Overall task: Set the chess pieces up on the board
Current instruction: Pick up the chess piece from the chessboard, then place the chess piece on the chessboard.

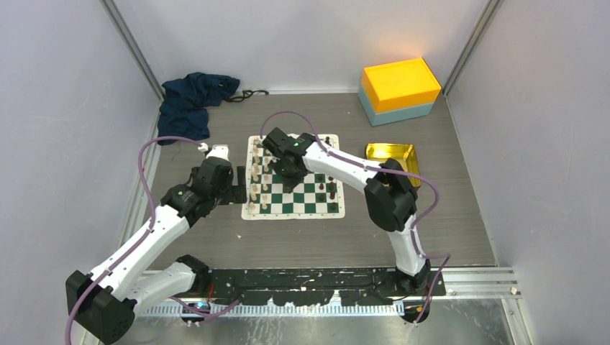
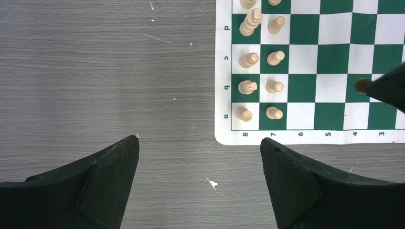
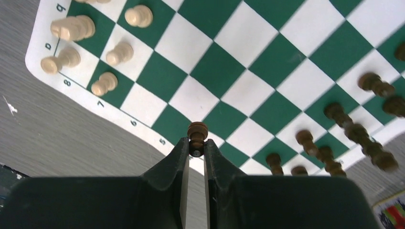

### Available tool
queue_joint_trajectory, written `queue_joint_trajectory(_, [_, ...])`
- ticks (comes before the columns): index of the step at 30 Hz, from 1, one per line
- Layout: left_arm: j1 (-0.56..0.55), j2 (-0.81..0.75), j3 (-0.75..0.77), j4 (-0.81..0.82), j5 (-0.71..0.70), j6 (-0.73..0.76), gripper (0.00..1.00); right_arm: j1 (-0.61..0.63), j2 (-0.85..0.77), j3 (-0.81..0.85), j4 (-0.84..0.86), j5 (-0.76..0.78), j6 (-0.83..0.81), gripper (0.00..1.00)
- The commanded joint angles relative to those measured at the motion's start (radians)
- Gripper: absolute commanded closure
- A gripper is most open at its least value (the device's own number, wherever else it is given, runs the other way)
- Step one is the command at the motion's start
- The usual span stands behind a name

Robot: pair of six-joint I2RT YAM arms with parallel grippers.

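Right wrist: dark pawn (image 3: pixel 197 131) pinched at the neck between right fingers (image 3: pixel 177 160), over the board (image 3: pixel 224 67) near its middle files.
Placing step, by the look of it; next, carrying to a free square among the dark ranks, lowering upright, releasing. Left fingers (image 2: pixel 112 167) spread above the tabletop (image 2: pixel 95 71), beside the cream pieces (image 2: pixel 274 86).

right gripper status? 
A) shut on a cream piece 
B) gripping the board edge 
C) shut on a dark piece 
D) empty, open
C: in the right wrist view, the right gripper is pinched on a dark piece, with the piece's head poking out between the fingertips above the board.
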Motion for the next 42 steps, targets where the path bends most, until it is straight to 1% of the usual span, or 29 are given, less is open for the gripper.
queue_joint_trajectory(1, [0.005,0.0,0.021,0.01,-0.019,0.007,0.02,0.006,-0.137,-0.071,-0.005,0.064,0.017,0.98])
queue_joint_trajectory(9, [0.006,0.008,0.029,0.005,0.002,0.003,0.02,0.006,-0.268,-0.247,0.011,0.113,0.07,0.98])
queue_joint_trajectory(16, [0.005,0.019,0.03,0.003,0.019,-0.002,0.02,0.006,-0.327,-0.341,0.033,0.13,0.104,0.98])
queue_joint_trajectory(27, [0.005,0.028,0.029,0.009,0.025,-0.004,0.02,-0.008,-0.345,-0.433,0.071,0.14,0.124,0.98])
queue_joint_trajectory(42, [0.005,0.041,0.039,0.01,0.027,-0.004,0.02,-0.045,-0.33,-0.495,0.127,0.143,0.127,0.99])
